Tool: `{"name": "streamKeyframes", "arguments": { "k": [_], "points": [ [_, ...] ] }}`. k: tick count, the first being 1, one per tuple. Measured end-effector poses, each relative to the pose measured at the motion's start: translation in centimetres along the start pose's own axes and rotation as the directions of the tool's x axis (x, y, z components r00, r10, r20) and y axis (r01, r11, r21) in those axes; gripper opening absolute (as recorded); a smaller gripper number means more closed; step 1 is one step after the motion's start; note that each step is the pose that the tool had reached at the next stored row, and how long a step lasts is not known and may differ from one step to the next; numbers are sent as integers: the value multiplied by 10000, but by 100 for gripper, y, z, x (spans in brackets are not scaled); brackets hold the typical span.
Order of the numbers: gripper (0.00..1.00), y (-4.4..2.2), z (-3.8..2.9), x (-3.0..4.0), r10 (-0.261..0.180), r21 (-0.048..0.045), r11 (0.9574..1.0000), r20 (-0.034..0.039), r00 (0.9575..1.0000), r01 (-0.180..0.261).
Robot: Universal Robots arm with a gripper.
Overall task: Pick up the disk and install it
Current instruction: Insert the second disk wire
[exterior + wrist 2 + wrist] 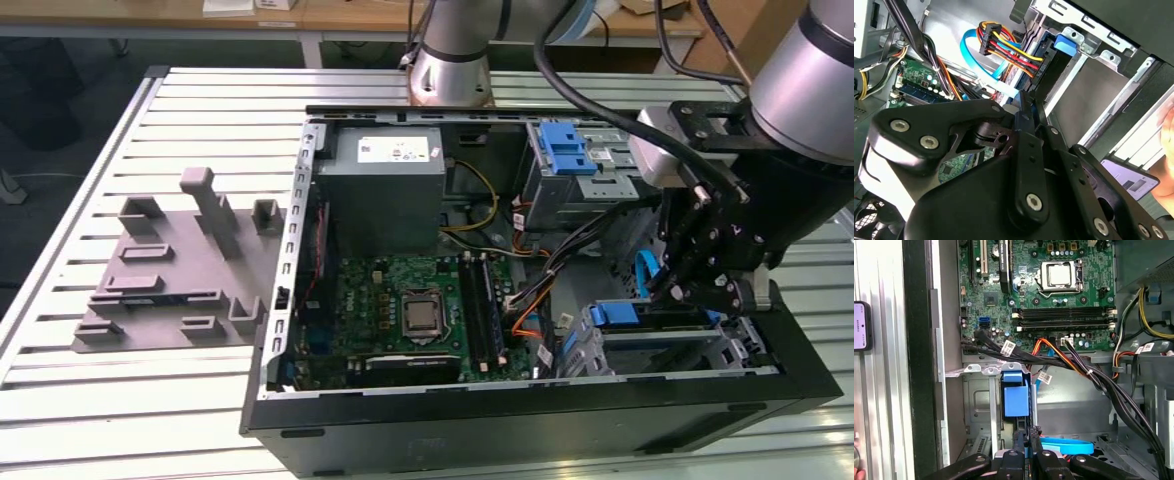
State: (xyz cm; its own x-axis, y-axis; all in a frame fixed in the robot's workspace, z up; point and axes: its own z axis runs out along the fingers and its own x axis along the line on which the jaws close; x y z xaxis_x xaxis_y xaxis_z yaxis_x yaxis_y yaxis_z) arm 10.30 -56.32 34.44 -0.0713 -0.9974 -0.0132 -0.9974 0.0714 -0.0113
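The disk (663,316) stands on edge in the drive cage at the front right corner of the open computer case (534,420). Its blue carrier tab (1016,396) faces the motherboard and also shows in the second wrist view as the blue tab (1064,43). My gripper (693,291) hangs straight over the disk. Its black fingers (1022,456) come together into a narrow point, and the fingertips (1025,106) sit at the disk's upper edge behind the tab. I see nothing held between them. The gripper (1027,432) is shut.
Black and orange cable bundles (1064,360) and a blue data cable (971,52) run beside the cage. A second blue-latched bay (566,152) and the grey power supply (387,185) sit at the back. A grey fixture (174,265) lies on the slatted table. A phone (861,326) rests outside the case.
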Motion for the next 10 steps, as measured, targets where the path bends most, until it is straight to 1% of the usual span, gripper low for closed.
{"name": "streamKeyframes", "arguments": {
  "k": [3, 10],
  "points": [
    [16, 0, 4, 0, 0, 0, 10000, 2, 10000, 0],
    [16, -5, 45, 0, -1, 0, 10000, 11, 10000, 1]
  ]
}}
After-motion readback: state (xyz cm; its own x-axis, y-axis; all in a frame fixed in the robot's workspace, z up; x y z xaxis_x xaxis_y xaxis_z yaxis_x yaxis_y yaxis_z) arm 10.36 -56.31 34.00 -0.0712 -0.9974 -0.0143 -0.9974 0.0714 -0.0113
